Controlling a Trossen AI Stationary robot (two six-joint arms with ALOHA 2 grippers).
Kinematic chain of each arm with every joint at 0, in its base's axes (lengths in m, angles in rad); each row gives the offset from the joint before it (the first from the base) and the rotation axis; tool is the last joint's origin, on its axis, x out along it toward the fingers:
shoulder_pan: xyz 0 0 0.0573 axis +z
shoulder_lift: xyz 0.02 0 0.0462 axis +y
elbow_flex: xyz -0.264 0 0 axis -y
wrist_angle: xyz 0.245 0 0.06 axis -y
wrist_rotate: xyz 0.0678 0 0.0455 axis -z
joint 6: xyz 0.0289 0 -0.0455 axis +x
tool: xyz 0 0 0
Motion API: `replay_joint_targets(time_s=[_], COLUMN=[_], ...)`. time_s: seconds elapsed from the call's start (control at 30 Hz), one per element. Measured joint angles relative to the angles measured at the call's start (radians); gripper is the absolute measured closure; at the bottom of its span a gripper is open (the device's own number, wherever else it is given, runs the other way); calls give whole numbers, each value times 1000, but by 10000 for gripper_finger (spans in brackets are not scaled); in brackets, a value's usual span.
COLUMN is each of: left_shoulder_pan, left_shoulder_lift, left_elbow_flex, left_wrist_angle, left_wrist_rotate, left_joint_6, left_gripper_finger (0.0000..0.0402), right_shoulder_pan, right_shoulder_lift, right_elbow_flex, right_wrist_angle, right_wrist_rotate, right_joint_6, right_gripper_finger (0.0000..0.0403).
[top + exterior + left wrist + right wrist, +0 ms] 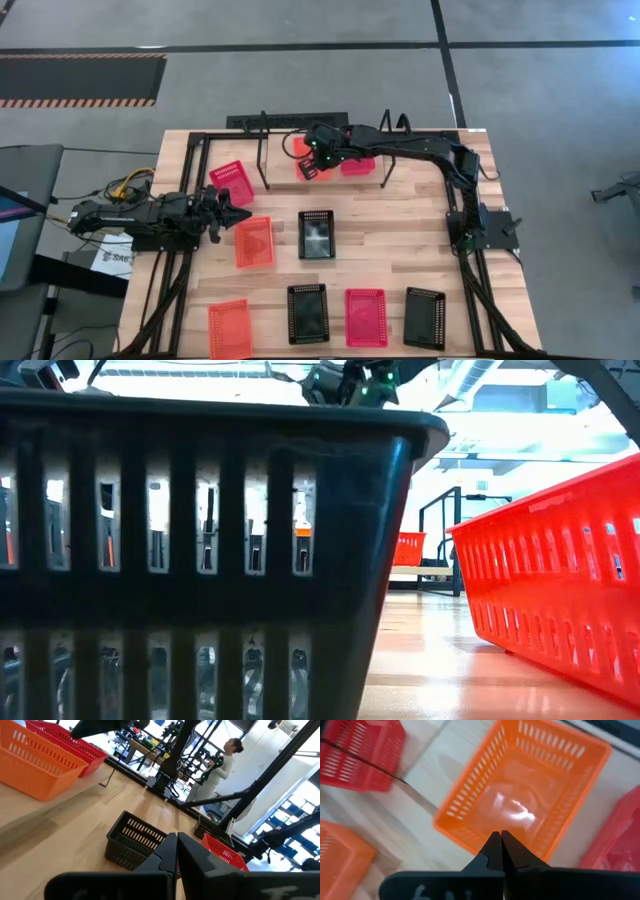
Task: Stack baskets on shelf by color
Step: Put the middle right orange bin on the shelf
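The black wire shelf (263,160) stands at the table's far edge. Between its uprights an orange basket (308,172) (520,785) sits beside a red-pink basket (357,166) (620,835). My right gripper (318,160) (501,842) hangs shut over the orange basket's near rim, slanting down; I see no touch. Another red-pink basket (232,183) lies askew left of the shelf. An orange basket (254,242) and a black one (317,234) lie mid-table. My left gripper (236,213) (176,852) waits shut at the left, pointing level.
Along the near edge lie an orange basket (230,328), a black one (308,314), a red-pink one (366,317) and another black one (425,317). The black rail frame (470,290) borders the table. A person (225,765) stands in the room beyond.
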Motion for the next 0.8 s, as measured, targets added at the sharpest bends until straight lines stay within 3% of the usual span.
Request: replay_joint_targets(time_s=[0.57,0.8], left_shoulder_pan=[0,0], left_shoulder_lift=[0,0], left_elbow_flex=[0,0], left_wrist_angle=[-1,-1], left_wrist_rotate=[-1,-1], left_joint_6=[0,0], left_gripper_finger=[401,401], right_shoulder_pan=[-66,-43], right_shoulder_lift=[0,0], right_elbow_flex=[-13,-13], right_wrist_angle=[5,-29], right_wrist_rotate=[3,68], right_joint_6=[6,9], right_gripper_finger=[403,403])
